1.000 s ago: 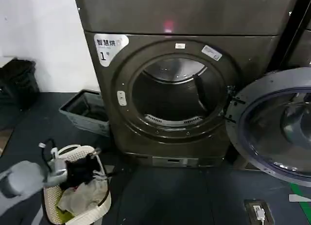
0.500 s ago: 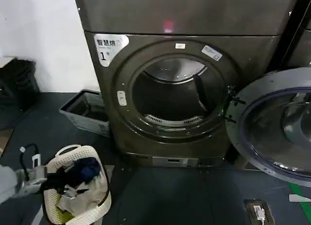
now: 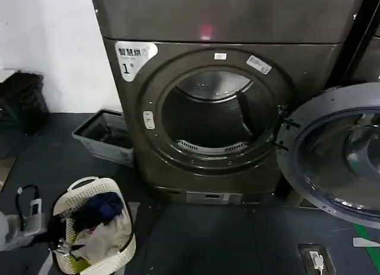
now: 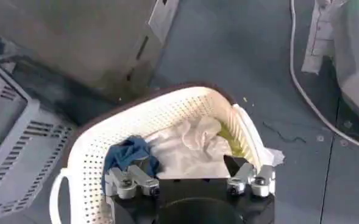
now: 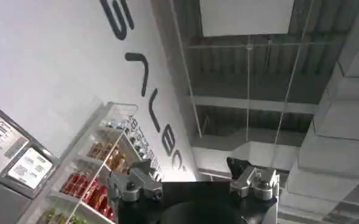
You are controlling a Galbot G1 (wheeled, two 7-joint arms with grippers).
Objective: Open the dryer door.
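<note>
Above the dark floor, the dryer door (image 3: pixel 335 156) stands swung wide, far right of the open, empty left gripper (image 4: pixel 190 176) above the laundry basket (image 4: pixel 167 119).

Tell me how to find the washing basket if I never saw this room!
Start at the big dryer with the "1" sticker. Look at the floor left of it: the white holey basket full of clothes. The other grey crate nearby by the wall is darker and square.

One dryer (image 3: pixel 225 108), one open dryer door (image 3: pixel 335 153) — two baskets: white (image 3: pixel 119 251), grey (image 3: pixel 101 138)
</note>
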